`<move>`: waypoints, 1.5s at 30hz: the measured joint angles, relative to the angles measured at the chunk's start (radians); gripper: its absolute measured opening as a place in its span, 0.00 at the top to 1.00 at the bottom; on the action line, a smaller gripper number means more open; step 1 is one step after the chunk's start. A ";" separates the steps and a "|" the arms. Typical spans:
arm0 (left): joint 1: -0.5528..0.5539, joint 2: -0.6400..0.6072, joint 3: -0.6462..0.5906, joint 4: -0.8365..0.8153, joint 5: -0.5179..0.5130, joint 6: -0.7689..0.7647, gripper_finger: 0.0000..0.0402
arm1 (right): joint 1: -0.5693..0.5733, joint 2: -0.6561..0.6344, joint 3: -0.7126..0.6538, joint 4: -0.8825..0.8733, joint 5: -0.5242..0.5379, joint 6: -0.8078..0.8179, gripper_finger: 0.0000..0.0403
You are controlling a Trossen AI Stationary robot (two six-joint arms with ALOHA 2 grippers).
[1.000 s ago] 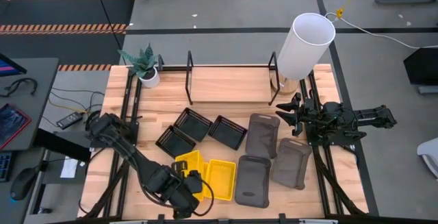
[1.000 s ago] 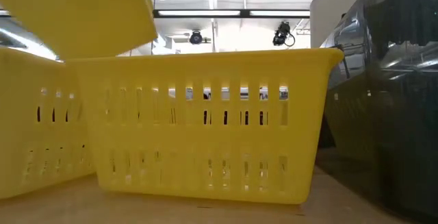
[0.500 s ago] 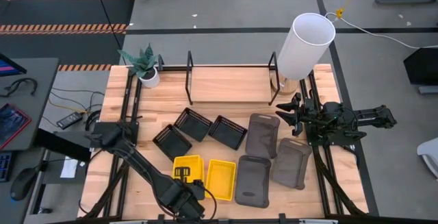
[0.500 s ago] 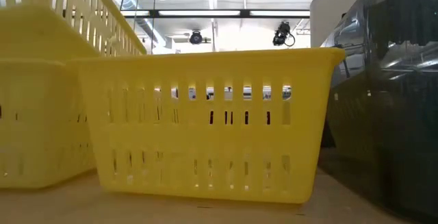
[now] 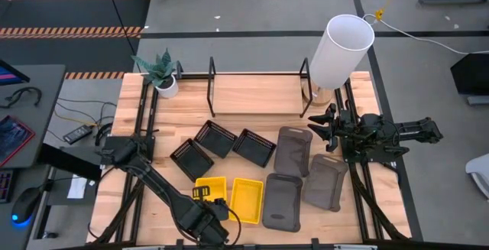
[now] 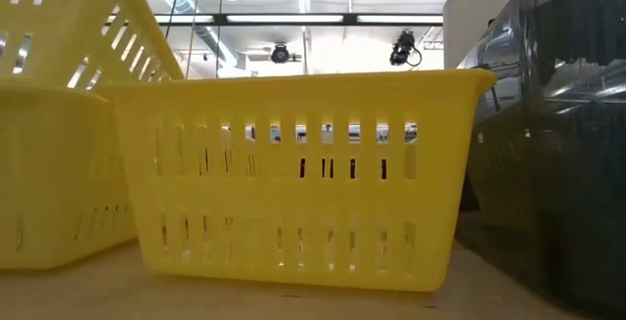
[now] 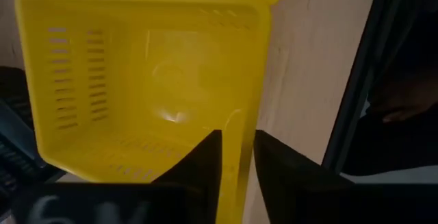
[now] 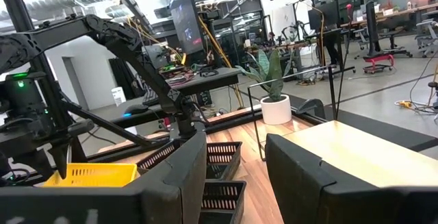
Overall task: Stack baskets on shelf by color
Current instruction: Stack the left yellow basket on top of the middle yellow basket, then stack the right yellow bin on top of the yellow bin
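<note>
My left gripper (image 5: 203, 206) at the table's near edge is opening around the rim of a yellow basket (image 5: 210, 186), which tilts over a second yellow basket (image 6: 49, 173) on the table. A third yellow basket (image 5: 247, 199) stands just to their right. Three black slatted baskets (image 5: 215, 138) lie behind them. Three dark grey baskets (image 5: 293, 150) show to the right. The black rod shelf (image 5: 256, 89) stands at the far edge. My right gripper (image 5: 321, 128) waits open at the right, beside the grey baskets. My left gripper's fingers are parted around the yellow basket's near side wall (image 7: 239, 131) at the rim, one finger (image 7: 205, 162) inside the basket and one (image 7: 280, 169) outside. The fingers come from the table's near side, pointing almost straight down. The basket (image 6: 88, 17) is tilted, its low end at the second yellow basket.
A tall white cylinder (image 5: 340, 50) stands at the far right, next to the shelf's end. A potted plant (image 5: 162, 74) stands at the far left corner. Bare wood lies between the shelf and the baskets.
My left gripper has lowered and tipped the yellow basket it held. One second ago its flat bottom faced the low camera, high up. Now its slatted wall slants down onto the second yellow basket. The other baskets have stayed put.
</note>
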 joint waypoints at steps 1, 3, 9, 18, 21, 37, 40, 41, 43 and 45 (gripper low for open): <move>0.001 0.000 0.000 0.000 0.000 -0.002 0.75 | 0.000 0.000 0.000 0.000 0.000 0.000 0.61; 0.004 0.000 0.000 0.000 -0.001 -0.006 0.72 | 0.000 0.000 0.000 0.000 0.000 0.000 0.61; 0.021 0.000 0.000 0.012 -0.001 -0.063 0.71 | 0.000 0.000 0.000 0.000 0.000 0.000 0.61; 0.037 0.023 0.001 0.078 -0.006 -0.081 0.71 | 0.000 0.000 0.000 0.000 0.000 0.000 0.61; 0.040 0.033 0.000 0.076 0.015 -0.078 0.71 | 0.000 0.000 0.000 0.000 0.000 0.000 0.61; 0.189 0.057 0.045 0.365 0.037 -0.024 0.71 | 0.000 0.000 0.000 0.000 0.000 0.000 0.61; 0.188 0.062 0.044 0.363 0.039 0.006 0.73 | 0.000 0.000 0.000 0.000 0.000 0.000 0.61; 0.188 0.064 0.044 0.366 0.039 0.008 0.73 | 0.000 0.000 0.000 0.000 0.000 0.000 0.61; 0.183 0.066 0.045 0.367 0.038 0.013 0.74 | 0.000 0.000 0.000 0.000 0.000 0.000 0.61; 0.177 0.074 0.044 0.375 0.039 0.031 0.75 | 0.000 0.000 0.000 0.000 0.000 0.000 0.61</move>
